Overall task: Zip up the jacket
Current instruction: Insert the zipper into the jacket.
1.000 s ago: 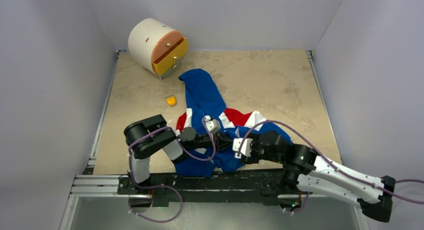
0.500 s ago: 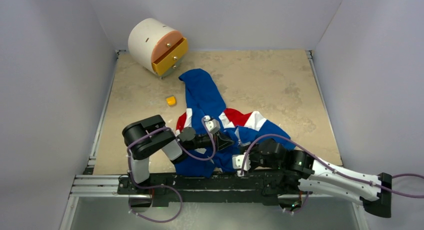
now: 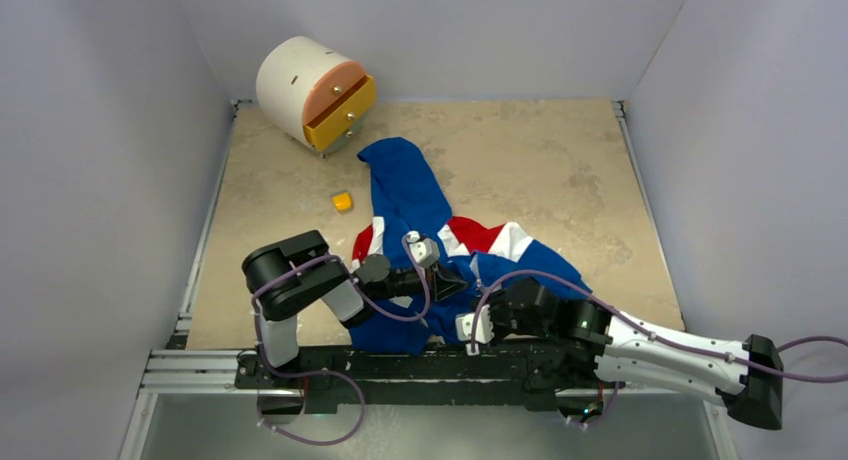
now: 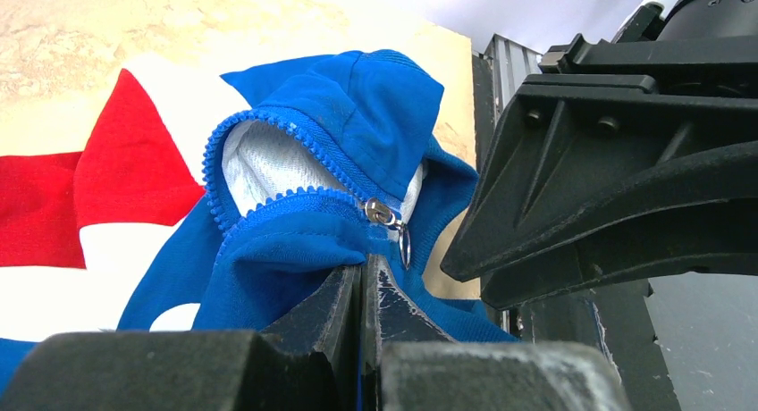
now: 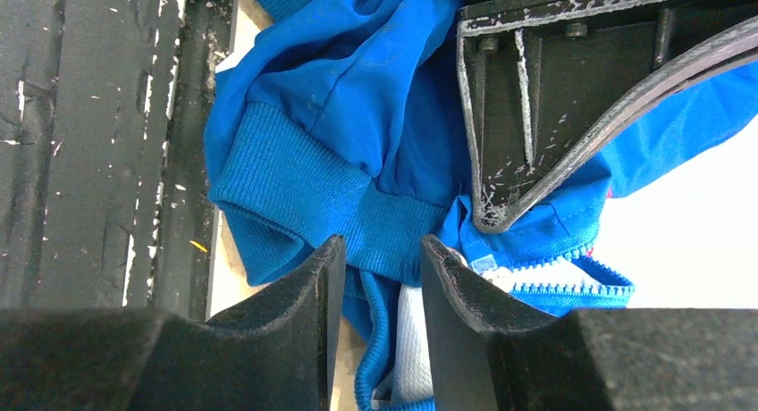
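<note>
- my left fingers: pressed together, pinching blue jacket fabric just at 9 o'clock of the zipper slider
- my right fingers: spread, ribbed hem sits in the gap; can't tell if I'm squeezing it
- jacket lies crumpled on the desk, 6 o'clock of centre, reaching the near edge; one sleeve runs toward 12 o'clock
- zipper teeth gape past the slider, white lining showing
- yellow block at 9 o'clock of that sleeve, not touching
</note>
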Controlling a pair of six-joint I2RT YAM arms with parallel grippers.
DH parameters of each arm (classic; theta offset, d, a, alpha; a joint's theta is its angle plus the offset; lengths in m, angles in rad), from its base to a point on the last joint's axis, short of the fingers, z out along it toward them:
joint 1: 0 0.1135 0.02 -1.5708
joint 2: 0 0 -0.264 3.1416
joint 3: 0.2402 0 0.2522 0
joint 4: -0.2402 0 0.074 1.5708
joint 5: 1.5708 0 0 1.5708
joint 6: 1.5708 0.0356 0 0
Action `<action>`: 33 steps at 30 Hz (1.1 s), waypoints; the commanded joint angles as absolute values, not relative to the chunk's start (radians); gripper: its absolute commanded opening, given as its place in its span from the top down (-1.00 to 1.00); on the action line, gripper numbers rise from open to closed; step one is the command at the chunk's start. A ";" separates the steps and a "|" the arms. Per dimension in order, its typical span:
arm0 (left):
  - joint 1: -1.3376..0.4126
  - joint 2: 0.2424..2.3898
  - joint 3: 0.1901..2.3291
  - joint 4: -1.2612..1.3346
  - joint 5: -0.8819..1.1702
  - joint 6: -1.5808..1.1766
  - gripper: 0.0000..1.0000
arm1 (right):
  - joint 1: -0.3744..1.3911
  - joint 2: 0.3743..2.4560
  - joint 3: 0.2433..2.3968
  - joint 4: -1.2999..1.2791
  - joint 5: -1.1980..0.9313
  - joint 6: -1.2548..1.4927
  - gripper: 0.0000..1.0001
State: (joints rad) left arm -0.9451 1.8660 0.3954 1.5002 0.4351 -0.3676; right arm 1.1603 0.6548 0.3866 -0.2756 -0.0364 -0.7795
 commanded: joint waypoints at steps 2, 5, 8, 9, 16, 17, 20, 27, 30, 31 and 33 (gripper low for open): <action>-0.953 1.847 0.396 1.529 0.454 -0.392 1.00 | 1.166 0.675 0.371 -0.223 -0.001 -0.789 0.22; -0.953 1.849 0.397 1.532 0.458 -0.396 1.00 | 1.165 0.687 0.366 -0.219 -0.002 -0.788 0.22; -0.953 1.852 0.397 1.531 0.460 -0.397 1.00 | 1.165 0.689 0.359 -0.201 -0.002 -0.792 0.23; -0.953 1.853 0.398 1.531 0.461 -0.397 1.00 | 1.165 0.687 0.357 -0.198 0.013 -0.794 0.23; -0.953 1.855 0.403 1.531 0.462 -0.402 1.00 | 1.165 0.690 0.348 -0.191 0.056 -0.815 0.25; -0.953 1.856 0.403 1.530 0.461 -0.402 1.00 | 1.165 0.690 0.348 -0.190 0.059 -0.815 0.25; -0.953 1.856 0.403 1.528 0.461 -0.402 1.00 | 1.166 0.683 0.348 -0.189 0.072 -0.819 0.25; -0.953 1.854 0.408 1.520 0.462 -0.402 1.00 | 1.164 0.689 0.337 -0.180 0.095 -0.827 0.25; -0.953 1.854 0.412 1.516 0.462 -0.403 1.00 | 1.165 0.700 0.330 -0.169 0.100 -0.825 0.25; -0.953 1.855 0.413 1.514 0.462 -0.403 1.00 | 1.166 0.703 0.329 -0.164 0.103 -0.825 0.25; -0.953 1.854 0.414 1.513 0.462 -0.404 1.00 | 1.165 0.710 0.327 -0.155 0.114 -0.830 0.25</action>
State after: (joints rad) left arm -0.9451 1.8660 0.3958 1.4944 0.4423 -0.3840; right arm 1.1603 0.6949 0.3351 -0.2024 0.0814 -0.8131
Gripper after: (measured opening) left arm 0.022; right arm 0.379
